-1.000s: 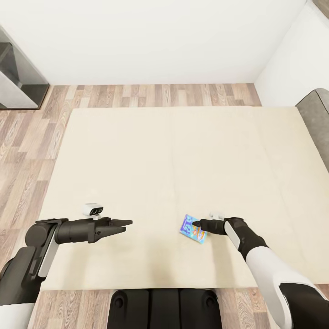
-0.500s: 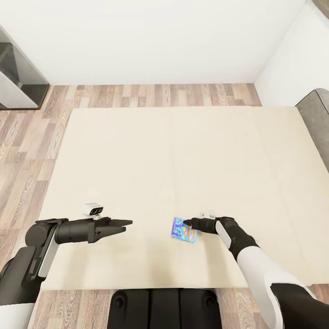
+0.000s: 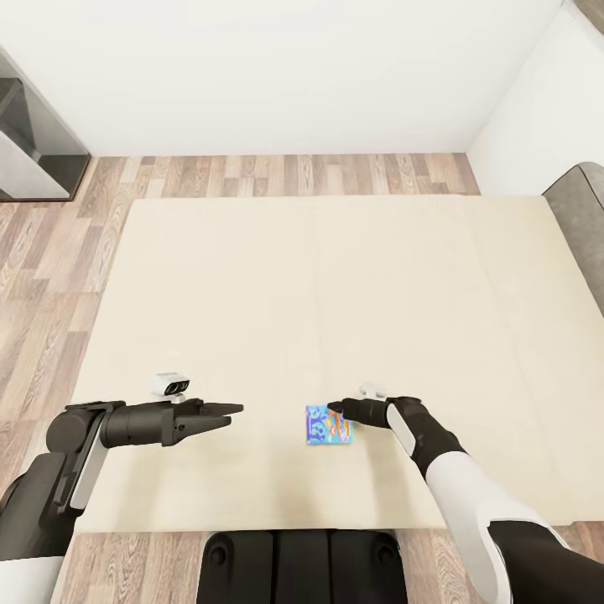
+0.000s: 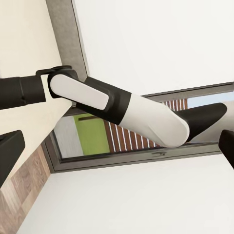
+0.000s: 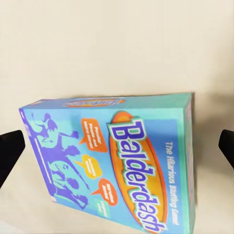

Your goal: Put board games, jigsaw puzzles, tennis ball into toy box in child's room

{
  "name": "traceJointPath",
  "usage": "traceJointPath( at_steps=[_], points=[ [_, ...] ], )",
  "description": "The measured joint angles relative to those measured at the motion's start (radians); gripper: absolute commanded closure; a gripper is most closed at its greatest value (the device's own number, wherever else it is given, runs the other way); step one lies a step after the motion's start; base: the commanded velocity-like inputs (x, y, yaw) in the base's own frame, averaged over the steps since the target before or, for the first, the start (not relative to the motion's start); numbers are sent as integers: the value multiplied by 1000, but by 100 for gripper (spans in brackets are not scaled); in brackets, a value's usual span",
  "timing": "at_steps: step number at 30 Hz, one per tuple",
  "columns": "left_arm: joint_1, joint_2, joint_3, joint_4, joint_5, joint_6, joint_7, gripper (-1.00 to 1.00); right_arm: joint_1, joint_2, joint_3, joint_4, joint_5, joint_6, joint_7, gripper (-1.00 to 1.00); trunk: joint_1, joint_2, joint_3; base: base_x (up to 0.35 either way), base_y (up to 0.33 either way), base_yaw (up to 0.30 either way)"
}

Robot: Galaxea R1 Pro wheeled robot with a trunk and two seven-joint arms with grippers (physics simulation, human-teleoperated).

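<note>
A board game [image 3: 328, 424], a flat blue-turquoise box printed "Balderdash" with orange speech bubbles and purple figures, lies flat on the cream-beige bed [image 3: 335, 277], near the edge closest to the robot and a little right of the middle. In the right wrist view the box [image 5: 117, 163] rests cover up on the plain bedding, and the two dark fingertips [image 5: 9, 148] stand wide apart at either side of the frame, clear of the box.

The right end effector [image 3: 338, 410] hovers right over the box's right edge, its jaws spread; whether the tips touch the cover cannot be told from the head view. The white-and-black right arm [image 3: 470, 491] runs back to the lower right.

The left end effector [image 3: 228, 410] hangs above the bed well to the left of the box, holding nothing; its jaws look nearly together in the head view, while the left wrist view shows dark fingertips [image 4: 9, 153] at both sides of the frame, so their state cannot be told.

Wood-plank floor [image 3: 50, 277] surrounds the bed, with white walls [image 3: 285, 75] beyond and a grey cabinet [image 3: 33, 138] at far left.
</note>
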Motion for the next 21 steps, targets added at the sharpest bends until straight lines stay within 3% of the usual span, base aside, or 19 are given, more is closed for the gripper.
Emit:
traceJointPath(
  at_steps=[21],
  points=[
    [0, -1, 0, 0, -1, 0, 0, -100, 1, 16, -1, 0, -5, 12, 11, -100, 0, 0, 0, 0, 0, 0]
  ],
)
